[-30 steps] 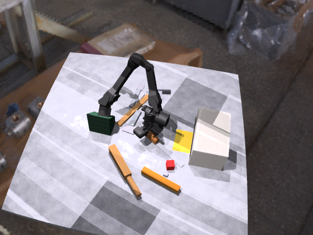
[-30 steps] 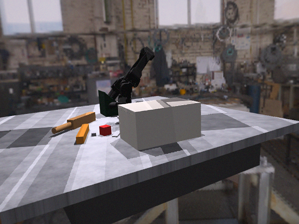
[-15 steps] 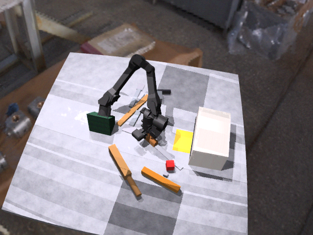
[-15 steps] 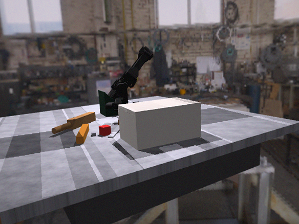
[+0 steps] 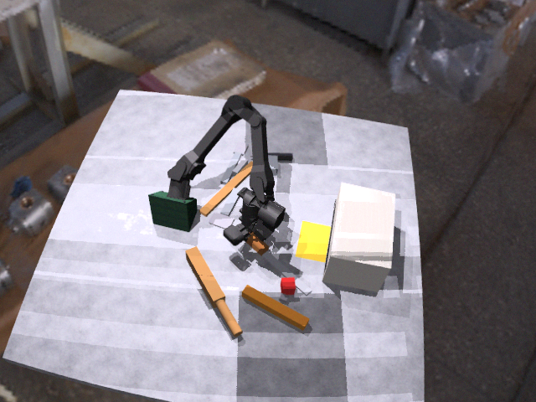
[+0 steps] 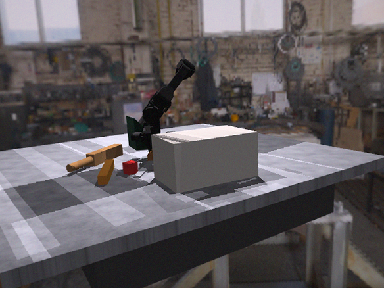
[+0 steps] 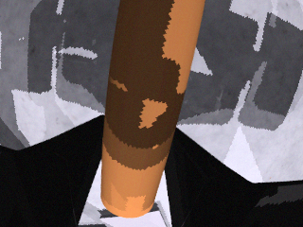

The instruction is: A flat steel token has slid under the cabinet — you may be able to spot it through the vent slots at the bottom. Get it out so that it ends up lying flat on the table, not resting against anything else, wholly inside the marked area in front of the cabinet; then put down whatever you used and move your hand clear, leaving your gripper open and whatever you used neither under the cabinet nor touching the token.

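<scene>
The cabinet is a pale box at the right of the top view. The yellow marked area lies in front of it. The steel token is not visible, and the vent slots are hidden in these views. My gripper is shut on a round orange-brown wooden handle, between the arm's base and the marked area. A thin grey shape lies near the red cube; whether it belongs to the held tool, I cannot tell. In the wrist view the handle runs up between the black fingers.
A red cube lies near the cabinet's front corner. An orange bar and a wooden paddle lie nearby. Another wooden stick and a dark cylinder lie behind the arm.
</scene>
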`<act>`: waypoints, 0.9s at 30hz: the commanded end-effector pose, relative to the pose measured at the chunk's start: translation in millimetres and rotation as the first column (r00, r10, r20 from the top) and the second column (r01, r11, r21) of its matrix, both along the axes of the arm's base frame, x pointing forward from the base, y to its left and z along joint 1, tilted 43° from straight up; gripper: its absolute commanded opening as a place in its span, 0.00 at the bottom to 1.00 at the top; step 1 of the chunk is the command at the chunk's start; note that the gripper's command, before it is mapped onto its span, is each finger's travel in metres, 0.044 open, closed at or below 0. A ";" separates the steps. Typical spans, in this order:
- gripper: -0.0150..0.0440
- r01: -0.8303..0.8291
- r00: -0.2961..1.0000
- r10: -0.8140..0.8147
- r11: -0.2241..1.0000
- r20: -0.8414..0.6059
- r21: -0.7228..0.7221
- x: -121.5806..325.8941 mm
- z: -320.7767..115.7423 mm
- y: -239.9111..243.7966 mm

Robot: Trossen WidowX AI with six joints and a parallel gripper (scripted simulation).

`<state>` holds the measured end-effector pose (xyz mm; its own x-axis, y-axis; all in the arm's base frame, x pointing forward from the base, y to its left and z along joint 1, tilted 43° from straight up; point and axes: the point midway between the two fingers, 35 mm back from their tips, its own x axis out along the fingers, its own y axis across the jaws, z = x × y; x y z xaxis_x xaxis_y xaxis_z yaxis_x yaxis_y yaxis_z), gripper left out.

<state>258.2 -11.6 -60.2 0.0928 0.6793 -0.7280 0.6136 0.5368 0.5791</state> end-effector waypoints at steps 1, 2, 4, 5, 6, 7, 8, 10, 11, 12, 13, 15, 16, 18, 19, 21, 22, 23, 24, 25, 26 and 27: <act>0.25 0.003 1.000 -0.003 1.000 0.001 -0.005 -0.5 -3.9 -6.1; 0.25 0.003 1.000 -0.003 1.000 0.001 -0.005 -1.0 -4.8 -7.1; 0.25 0.003 1.000 -0.003 1.000 0.001 -0.005 -1.9 -6.6 -8.8; 0.25 0.003 1.000 -0.003 1.000 0.001 -0.005 -2.4 -7.5 -9.8; 0.25 0.003 1.000 -0.003 1.000 0.001 -0.005 -2.8 -8.4 -10.7; 0.25 0.003 1.000 -0.003 1.000 0.001 -0.005 -3.2 -9.2 -11.6; 0.25 0.003 1.000 -0.003 1.000 0.001 -0.005 -3.7 -10.1 -12.5; 0.25 0.003 1.000 -0.003 1.000 0.001 -0.006 -4.6 -11.9 -14.3; 0.25 0.003 1.000 -0.003 1.000 0.001 -0.006 -5.0 -12.8 -15.2; 0.25 0.003 1.000 -0.003 1.000 0.001 -0.006 -5.4 -13.6 -16.2; 0.25 0.003 1.000 -0.003 1.000 0.001 -0.006 -5.8 -14.5 -17.1; 0.25 0.003 1.000 -0.003 1.000 0.001 -0.006 -6.7 -16.3 -18.9; 0.25 0.003 1.000 -0.003 1.000 0.001 -0.006 -6.3 -16.3 -19.0; 0.25 0.003 1.000 -0.003 1.000 0.001 -0.006 -5.1 -16.4 -19.3; 0.25 0.003 1.000 -0.003 1.000 0.001 -0.006 -4.3 -16.5 -19.5; 0.25 0.003 1.000 -0.003 1.000 0.001 -0.006 -4.6 -17.0 -20.0; 0.25 0.003 1.000 -0.003 1.000 0.001 -0.006 -4.9 -17.5 -20.5; 0.25 0.003 1.000 -0.003 1.000 0.001 -0.006 -5.2 -18.1 -21.1; 0.25 0.003 1.000 -0.003 1.000 0.001 -0.006 -5.6 -18.8 -21.9; 0.25 0.003 1.000 -0.003 1.000 0.001 -0.007 -6.1 -19.7 -22.8; 0.25 0.003 1.000 -0.003 1.000 0.001 -0.007 -6.5 -20.5 -23.6; 0.25 0.003 1.000 -0.003 1.000 0.001 -0.007 -7.0 -21.4 -24.5</act>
